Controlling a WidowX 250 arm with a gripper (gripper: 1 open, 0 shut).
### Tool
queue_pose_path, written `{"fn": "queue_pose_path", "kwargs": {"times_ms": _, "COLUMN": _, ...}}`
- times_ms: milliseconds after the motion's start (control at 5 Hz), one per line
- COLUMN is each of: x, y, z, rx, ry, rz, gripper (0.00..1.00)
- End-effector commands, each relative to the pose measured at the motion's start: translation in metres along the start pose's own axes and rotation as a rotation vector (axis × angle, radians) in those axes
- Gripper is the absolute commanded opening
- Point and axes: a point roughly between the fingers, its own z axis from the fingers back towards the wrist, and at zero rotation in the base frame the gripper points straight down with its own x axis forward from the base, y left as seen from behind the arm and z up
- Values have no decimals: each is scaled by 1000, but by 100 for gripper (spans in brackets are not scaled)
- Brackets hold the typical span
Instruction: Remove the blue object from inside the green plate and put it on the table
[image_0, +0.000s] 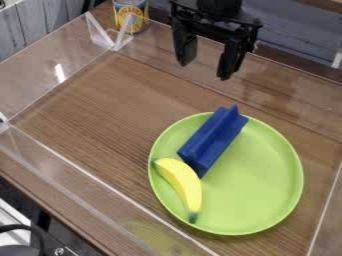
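The blue object (213, 138) lies inside the green plate (262, 170) at the front right of the table (107, 115), slanting from upper right to lower left. A yellow banana (181, 184) rests beside it on the plate's left rim. My gripper (211, 52) hangs above the table's far side, well behind the plate. Its dark fingers (227, 60) stand apart, open, with nothing between them.
Low clear plastic walls (60, 60) border the tabletop on all sides. A yellow-labelled can (128, 16) stands beyond the far wall at the back left. Bare wood stretches left of the plate.
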Motion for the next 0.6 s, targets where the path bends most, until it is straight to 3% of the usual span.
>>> {"fn": "queue_pose_path", "kwargs": {"times_ms": 0, "x": -5, "y": -6, "z": -8, "rx": -7, "ry": 1, "rz": 5, "gripper": 100}}
{"fn": "queue_pose_path", "kwargs": {"times_ms": 400, "x": -18, "y": -25, "z": -28, "rx": -31, "ry": -46, "rz": -27, "gripper": 100}}
